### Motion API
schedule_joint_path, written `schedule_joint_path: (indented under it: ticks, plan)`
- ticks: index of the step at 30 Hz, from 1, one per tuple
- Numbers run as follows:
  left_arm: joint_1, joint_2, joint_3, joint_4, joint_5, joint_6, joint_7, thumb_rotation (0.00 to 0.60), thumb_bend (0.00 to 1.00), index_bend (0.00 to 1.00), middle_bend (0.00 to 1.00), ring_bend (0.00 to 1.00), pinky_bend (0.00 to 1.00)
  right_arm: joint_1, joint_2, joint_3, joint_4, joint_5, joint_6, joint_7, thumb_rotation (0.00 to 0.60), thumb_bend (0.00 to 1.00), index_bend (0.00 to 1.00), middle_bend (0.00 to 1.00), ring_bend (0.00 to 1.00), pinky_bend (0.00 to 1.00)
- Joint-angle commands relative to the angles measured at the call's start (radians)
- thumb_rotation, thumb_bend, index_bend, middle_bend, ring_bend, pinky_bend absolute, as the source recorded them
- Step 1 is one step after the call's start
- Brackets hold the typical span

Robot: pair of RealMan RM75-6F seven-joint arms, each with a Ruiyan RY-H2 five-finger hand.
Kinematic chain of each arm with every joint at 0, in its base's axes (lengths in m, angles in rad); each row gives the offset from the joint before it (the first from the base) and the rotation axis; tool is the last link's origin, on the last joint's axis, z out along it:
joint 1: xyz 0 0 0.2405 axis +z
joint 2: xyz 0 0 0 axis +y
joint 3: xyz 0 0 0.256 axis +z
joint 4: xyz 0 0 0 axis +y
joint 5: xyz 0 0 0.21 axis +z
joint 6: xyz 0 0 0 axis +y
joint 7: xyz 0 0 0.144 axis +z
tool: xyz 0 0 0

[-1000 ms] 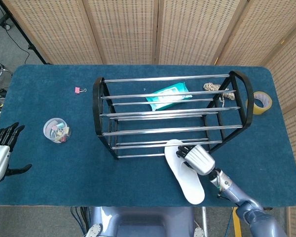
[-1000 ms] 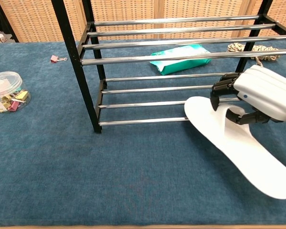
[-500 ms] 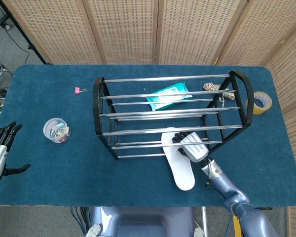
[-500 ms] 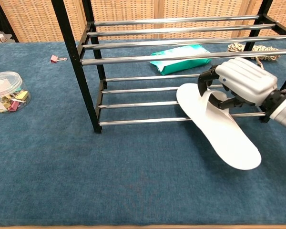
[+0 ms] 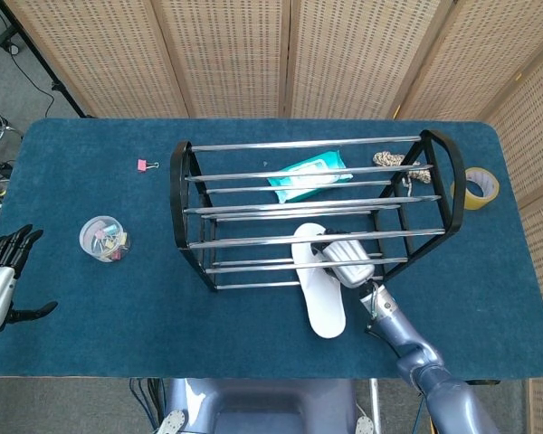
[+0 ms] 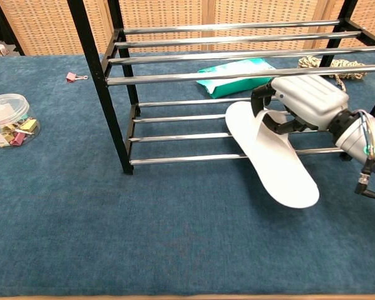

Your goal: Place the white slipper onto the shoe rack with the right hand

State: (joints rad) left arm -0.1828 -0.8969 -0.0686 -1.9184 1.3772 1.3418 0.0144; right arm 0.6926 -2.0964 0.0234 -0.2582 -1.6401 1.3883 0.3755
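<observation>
**Desk:** What's at centre frame?

**Photographer:** The right hand [image 6: 303,103] grips the white slipper [image 6: 269,153] by its strap, fingers curled over and under the band. The slipper's toe end pokes between the lower bars of the shoe rack [image 5: 312,210] while its heel hangs out over the blue table [image 5: 100,307], lower centre of the head view — tilted, toe up on the rails, heel lower toward the front edge.

**Desk:** Is it resting on the shelf?

**Photographer:** Partly. In the chest view the front half crosses the two lowest front rails; whether the heel touches the cloth, I cannot tell.

**Desk:** And the other hand?

**Photographer:** The left hand [image 5: 0,280] sits at the far lower left edge of the head view, off the table's corner, fingers spread and holding nothing. The chest view does not show it.

**Desk:** Anything else in the picture?

**Photographer:** A teal packet [image 6: 237,76] lies on the table behind the rack's bars, upper centre. A coil of rope [image 6: 328,64] is just beside the rack's right end frame, upper right. A roll of yellow tape [image 5: 478,186] sits near the right edge — apart from the rack. At left, a clear round tub of binder clips [image 6: 9,120], and further up a single pink clip [image 5: 146,165]. Wicker screens [image 5: 290,54] close off the top of the frame.
</observation>
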Motion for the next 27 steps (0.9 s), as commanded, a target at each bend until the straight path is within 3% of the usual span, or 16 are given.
schedule_joint_path:
  ticks: [1, 27]
  plan:
    - [-0.002, 0.002, 0.001, 0.0, 0.001, -0.004, -0.003, 0.6, 0.0, 0.0, 0.0, 0.0, 0.0, 0.014, -0.008, 0.011, 0.006, 0.013, -0.018, -0.002, 0.6, 0.58, 0.58, 0.51, 0.44, 0.62]
    - [0.001, 0.012, 0.003, -0.002, 0.003, -0.007, -0.027, 0.6, 0.0, 0.0, 0.0, 0.0, 0.0, 0.051, -0.055, 0.046, 0.039, 0.069, -0.061, -0.008, 0.6, 0.58, 0.58, 0.51, 0.44, 0.62]
